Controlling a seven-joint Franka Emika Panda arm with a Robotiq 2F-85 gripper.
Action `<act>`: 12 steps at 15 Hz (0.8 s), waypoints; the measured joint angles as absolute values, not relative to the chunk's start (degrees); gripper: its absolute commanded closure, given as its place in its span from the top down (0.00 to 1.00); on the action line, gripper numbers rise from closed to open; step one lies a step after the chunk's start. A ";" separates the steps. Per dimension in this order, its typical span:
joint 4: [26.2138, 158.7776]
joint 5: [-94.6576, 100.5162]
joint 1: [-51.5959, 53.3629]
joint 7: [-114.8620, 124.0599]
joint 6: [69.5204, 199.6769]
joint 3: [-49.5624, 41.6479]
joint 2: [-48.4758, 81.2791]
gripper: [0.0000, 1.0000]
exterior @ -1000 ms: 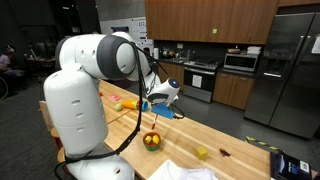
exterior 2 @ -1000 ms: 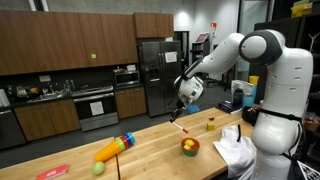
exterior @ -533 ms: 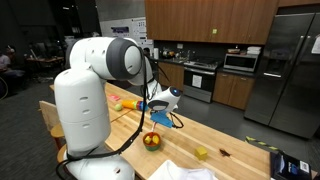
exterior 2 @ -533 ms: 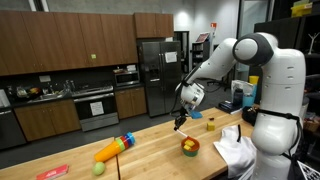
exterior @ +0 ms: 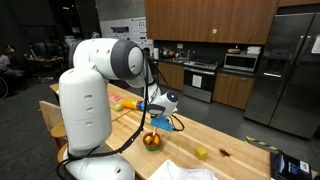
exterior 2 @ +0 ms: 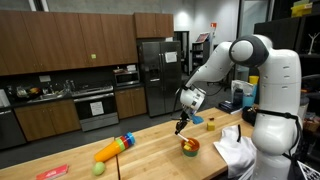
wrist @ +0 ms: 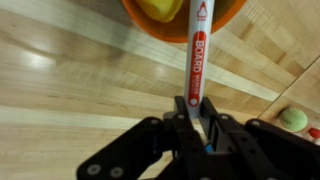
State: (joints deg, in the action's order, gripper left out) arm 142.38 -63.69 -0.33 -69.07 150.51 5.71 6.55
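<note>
My gripper point(wrist: 196, 110) is shut on a white board marker point(wrist: 197, 55) with a red label, which sticks out beyond the fingertips. The marker's far end points at an orange bowl point(wrist: 225, 22) holding a yellow fruit point(wrist: 155, 8). In both exterior views the gripper point(exterior: 163, 104) point(exterior 2: 187, 100) hangs just above the wooden counter, and the marker point(exterior 2: 181, 124) slants down toward the bowl point(exterior: 151, 140) point(exterior 2: 189, 146). I cannot tell whether the marker touches the bowl.
A white cloth point(exterior 2: 232, 150) lies by the robot's base. A small yellow object point(exterior: 202, 153) point(exterior 2: 211, 124) and a dark brown one point(wrist: 293, 119) sit near the bowl. A stack of coloured cups point(exterior 2: 112, 150), green ball point(exterior 2: 97, 169) and red item point(exterior 2: 52, 172) lie further along the counter.
The arm has lowered and moved the held marker toward the orange bowl. The grip stays shut on the marker.
</note>
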 measured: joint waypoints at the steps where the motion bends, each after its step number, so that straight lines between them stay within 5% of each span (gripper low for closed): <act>1: 142.67 -65.74 -0.32 -71.89 152.95 6.21 6.55 0.05; 9: 143.95 -85.73 -0.35 -92.88 157.75 7.60 6.46 0.05; 10: 144.10 -87.46 -0.35 -94.82 157.92 7.60 6.46 0.43; 11: 144.29 -88.48 -0.35 -96.41 158.14 7.60 6.46 0.44; 12: 144.56 -88.89 -0.35 -97.31 158.33 7.61 6.46 0.23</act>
State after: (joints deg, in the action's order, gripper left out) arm 144.56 -88.89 -0.35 -97.31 158.33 7.61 6.46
